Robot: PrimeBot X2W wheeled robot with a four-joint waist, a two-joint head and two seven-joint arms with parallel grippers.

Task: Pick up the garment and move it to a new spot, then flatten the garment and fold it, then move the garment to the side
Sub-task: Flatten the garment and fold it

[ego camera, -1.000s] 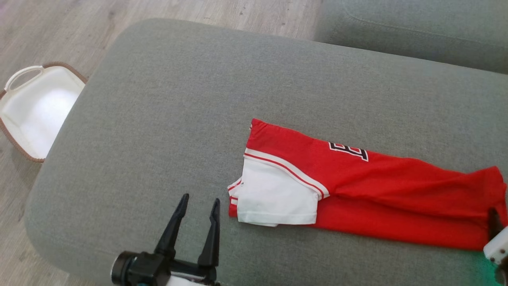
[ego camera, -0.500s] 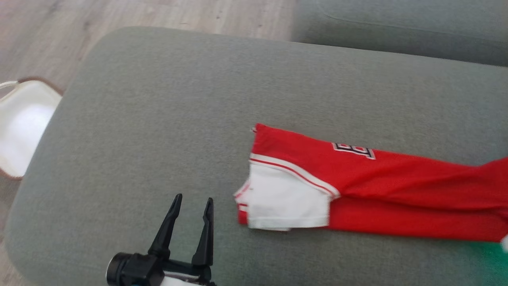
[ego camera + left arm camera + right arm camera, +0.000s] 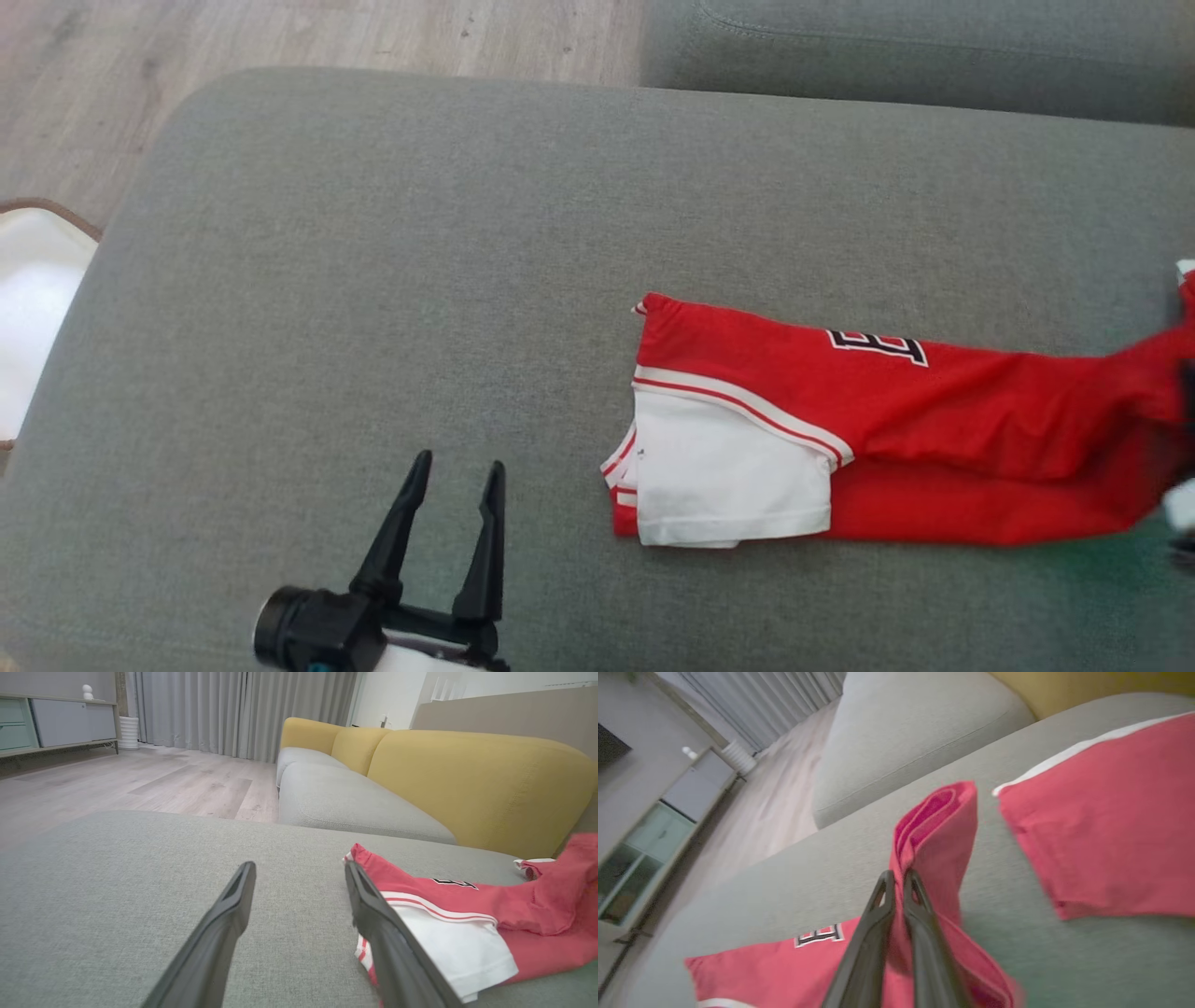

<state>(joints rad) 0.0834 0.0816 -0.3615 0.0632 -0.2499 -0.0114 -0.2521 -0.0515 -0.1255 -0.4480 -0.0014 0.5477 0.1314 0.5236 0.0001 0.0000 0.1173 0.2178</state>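
One red garment [image 3: 896, 420] with a white sleeve lies on the grey cushion [image 3: 373, 280], its right end raised. Right gripper [image 3: 896, 877]: two jaws pinching that raised fold. Left gripper [image 3: 461, 459]: two jaws spread, near the sleeve but apart from it. One white basket [image 3: 33, 280] stands beside the cushion.

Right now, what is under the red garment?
The grey cushion lies under the red garment. At one end the right gripper pinches a raised fold clear of the cushion. Anything beneath the flat part is covered by cloth.
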